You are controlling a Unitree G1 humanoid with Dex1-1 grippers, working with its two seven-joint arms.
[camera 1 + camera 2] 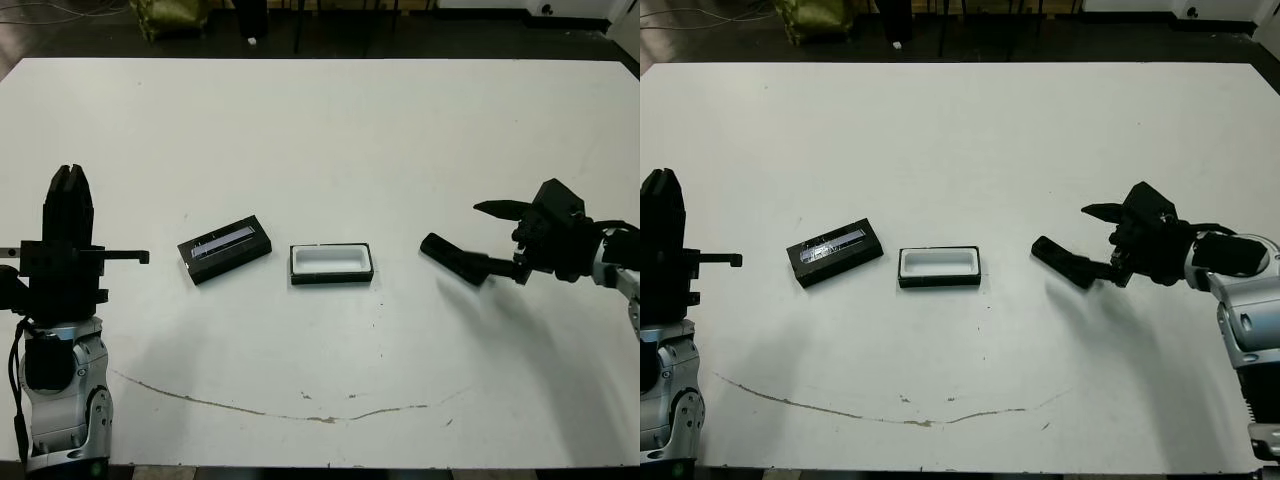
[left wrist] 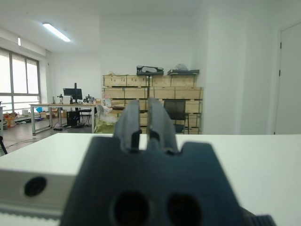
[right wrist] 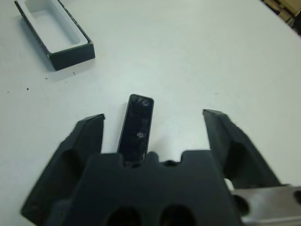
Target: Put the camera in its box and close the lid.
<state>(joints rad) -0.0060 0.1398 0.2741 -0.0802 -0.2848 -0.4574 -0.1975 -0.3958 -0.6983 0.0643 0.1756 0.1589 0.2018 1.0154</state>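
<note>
On our table (image 1: 320, 130) the box (image 1: 331, 264) sits near the middle. The lid (image 1: 225, 247) lies just beside it at nine o'clock, slightly behind. At three o'clock from the box, well apart, the camera (image 1: 455, 259) lies between the spread fingers of our right claw (image 1: 505, 245). Our left claw (image 1: 68, 190) stands far off at nine o'clock, beyond the lid.

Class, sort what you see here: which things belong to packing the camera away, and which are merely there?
Belonging to the job:
camera, lying between the open fingers of the right gripper
box, open, white-lined
lid, lying beside the box
left gripper, shut, raised off to the side

Merely there:
white table
long thin mark on the table
</note>
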